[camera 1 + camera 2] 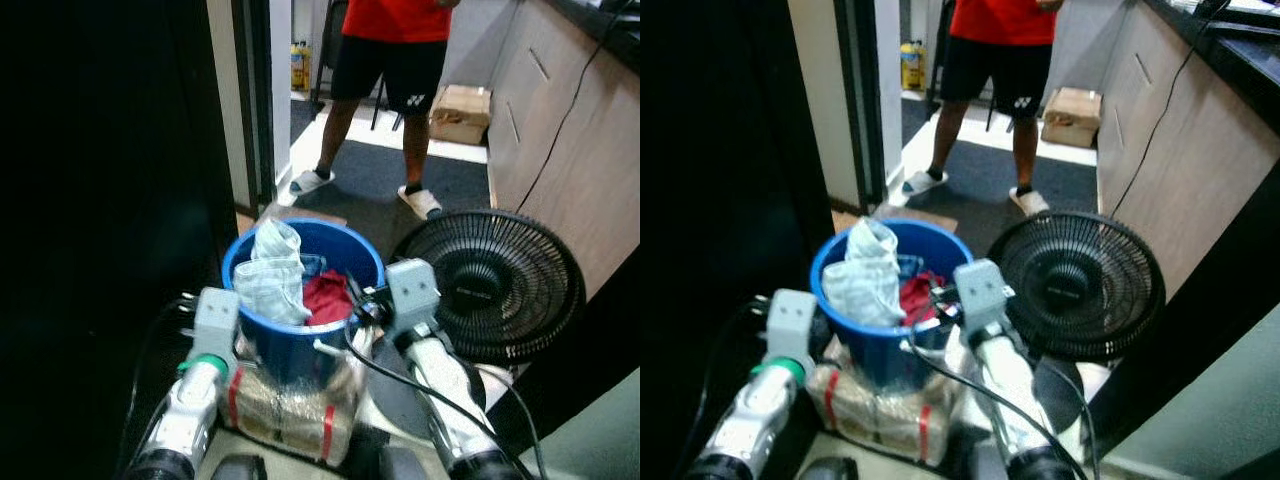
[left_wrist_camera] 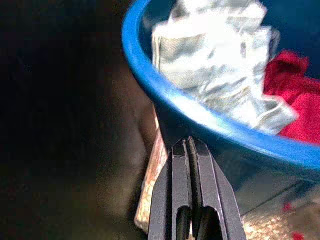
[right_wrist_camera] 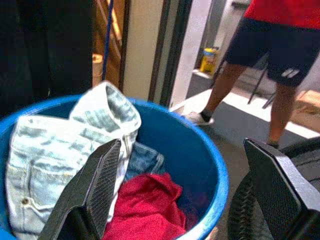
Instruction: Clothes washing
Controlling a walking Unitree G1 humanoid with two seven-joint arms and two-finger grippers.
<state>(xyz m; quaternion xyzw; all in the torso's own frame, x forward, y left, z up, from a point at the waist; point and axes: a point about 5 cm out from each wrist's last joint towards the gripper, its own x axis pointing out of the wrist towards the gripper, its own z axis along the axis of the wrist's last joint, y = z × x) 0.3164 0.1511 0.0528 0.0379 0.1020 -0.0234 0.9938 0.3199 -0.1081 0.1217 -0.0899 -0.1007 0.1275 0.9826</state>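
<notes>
The blue laundry bucket point(image 1: 300, 330), with pale jeans point(image 1: 272, 275) and a red garment point(image 1: 326, 297) inside, stands on a bubble-wrapped box, with a person point(image 1: 385, 60) ahead. Our left tool point(image 2: 192, 150) is pressing closed-fingered against the bucket's outer wall; our right tool point(image 3: 190, 195) is gaping around its rim. We are risking it slipping sideways onto the black fan point(image 1: 495, 285).

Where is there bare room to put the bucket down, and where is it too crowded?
Bare floor lies ahead: the dark mat between the doorframe and the cabinets, short of the person's feet. Crowded: the fan sits right beside the blue bucket; the left tool presses shut against its wall and the right tool straddles its rim.
</notes>
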